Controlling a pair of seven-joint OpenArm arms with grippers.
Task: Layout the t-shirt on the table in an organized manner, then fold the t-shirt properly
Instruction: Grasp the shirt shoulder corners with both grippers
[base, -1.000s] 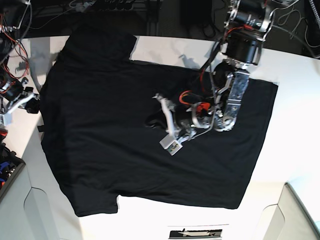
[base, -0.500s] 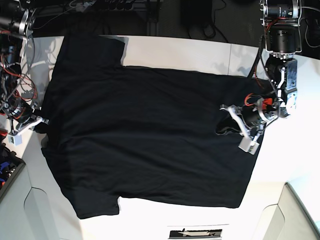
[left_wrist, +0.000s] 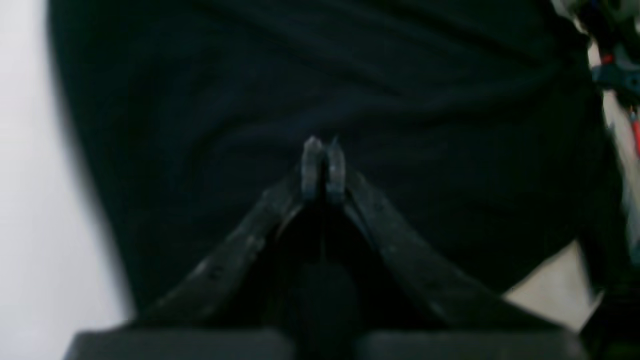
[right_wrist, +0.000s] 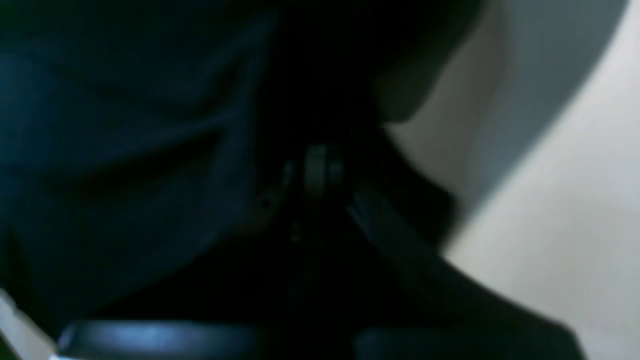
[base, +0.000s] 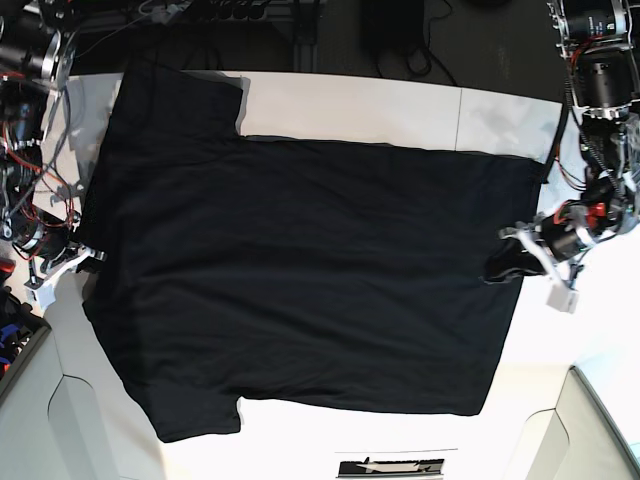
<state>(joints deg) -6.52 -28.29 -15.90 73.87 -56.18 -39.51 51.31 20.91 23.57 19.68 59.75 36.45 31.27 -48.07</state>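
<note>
1. The table (base: 350, 105) is the largest thing in view, a white top with a thin dark seam running down from its far edge. It reaches out beyond both pairs of jaws, and bare white shows just outside each of them in the wrist views.

2. The t-shirt (base: 300, 270) lies spread flat on the table between the two grippers. It is plain black, with one sleeve pointing to the far edge and the other to the near edge, both at the right gripper's end. The hem runs along the end where the left jaws sit. Soft ripples in the cloth fan out ahead of the left jaws in the left wrist view.

3. The left gripper (base: 510, 262) is at the middle of the hem edge. In its wrist view the jaws stand pressed together, with black cloth all around the fingertips (left_wrist: 312, 162); the fabric lies flat below the jaws in the base view, so they are shut on nothing above the shirt.

4. The right gripper (base: 85, 258) is at the opposite edge, by the neck end. Its wrist view is dark and blurred; the jaws look drawn together with cloth at the tips, the shirt to one side of them and white table to the other.
</note>
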